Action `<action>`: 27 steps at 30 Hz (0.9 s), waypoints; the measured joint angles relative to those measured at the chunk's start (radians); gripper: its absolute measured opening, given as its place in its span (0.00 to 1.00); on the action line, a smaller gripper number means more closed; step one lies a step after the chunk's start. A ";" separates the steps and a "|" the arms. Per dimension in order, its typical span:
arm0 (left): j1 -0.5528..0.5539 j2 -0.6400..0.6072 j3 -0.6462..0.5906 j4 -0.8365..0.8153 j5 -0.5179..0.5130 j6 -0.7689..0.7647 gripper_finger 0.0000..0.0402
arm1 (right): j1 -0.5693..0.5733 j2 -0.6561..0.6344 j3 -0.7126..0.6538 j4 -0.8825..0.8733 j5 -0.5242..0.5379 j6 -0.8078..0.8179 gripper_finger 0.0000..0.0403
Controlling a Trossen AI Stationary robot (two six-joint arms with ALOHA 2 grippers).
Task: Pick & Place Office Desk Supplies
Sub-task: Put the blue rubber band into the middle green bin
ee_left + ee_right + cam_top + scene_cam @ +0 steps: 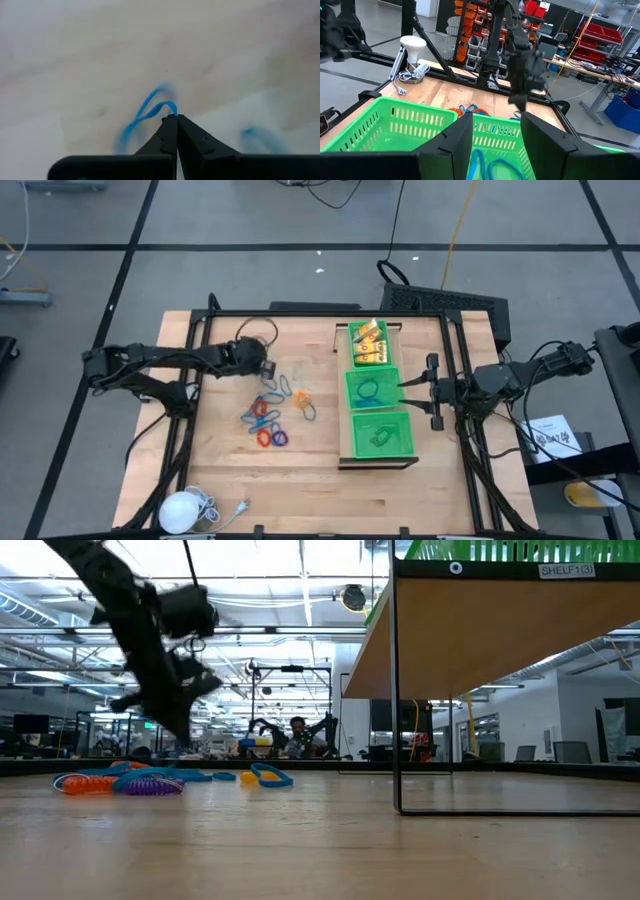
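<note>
A heap of thin rings (272, 418), orange, purple, red and blue, lies flat on the wooden table (300, 480); in the low view the rings (130, 781) show at the left. My left gripper (268, 372) hangs just past the heap's far side, shut on a blue ring (150, 107). The low view shows it (183, 725) above the tabletop. My right gripper (496, 140) stands open over the middle green tray (372, 391), which holds a blue ring (490, 165). Yellow packets (368, 346) lie in the far compartment. My left gripper pinches the blue ring's thin band (171, 106) between its two shut fingertips, at one spot on the loop. The fingers slant down from the table's left. The ring stands out past the fingertips, twisted into a loop; whether it touches the table I cannot tell.
Green mesh trays (380, 435) sit in a row on a raised shelf with thin dark legs (398, 690) at the table's right. A white round object with a cord (185, 508) rests at the near left corner. Bare wood lies along the table's near edge.
</note>
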 joint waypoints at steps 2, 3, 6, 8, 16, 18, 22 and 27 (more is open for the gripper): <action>-0.024 -0.025 0.038 0.000 -0.006 0.032 0.01 | 0.000 0.000 0.000 0.000 0.001 0.006 0.38; -0.039 -0.036 0.059 0.000 -0.005 0.047 0.01 | 0.000 0.000 0.000 0.000 0.001 0.006 0.38; -0.078 -0.064 0.121 0.034 -0.011 0.105 0.01 | 0.000 0.003 0.000 0.006 0.002 0.014 0.38; -0.106 -0.076 0.151 0.083 -0.003 0.157 0.01 | 0.000 0.014 0.000 0.035 0.002 0.024 0.38; -0.214 -0.078 0.193 0.458 0.196 0.424 0.01 | -0.001 0.117 0.001 0.212 0.002 -0.045 0.38; -0.230 -0.078 0.193 0.545 0.229 0.446 0.01 | -0.012 0.155 0.001 0.270 -0.001 -0.081 0.39; -0.261 -0.077 0.193 0.674 0.279 0.496 0.01 | -0.049 0.240 0.001 0.402 -0.001 -0.131 0.38; -0.279 -0.058 0.194 0.778 0.384 0.505 0.01 | -0.109 0.338 0.001 0.569 -0.001 -0.148 0.38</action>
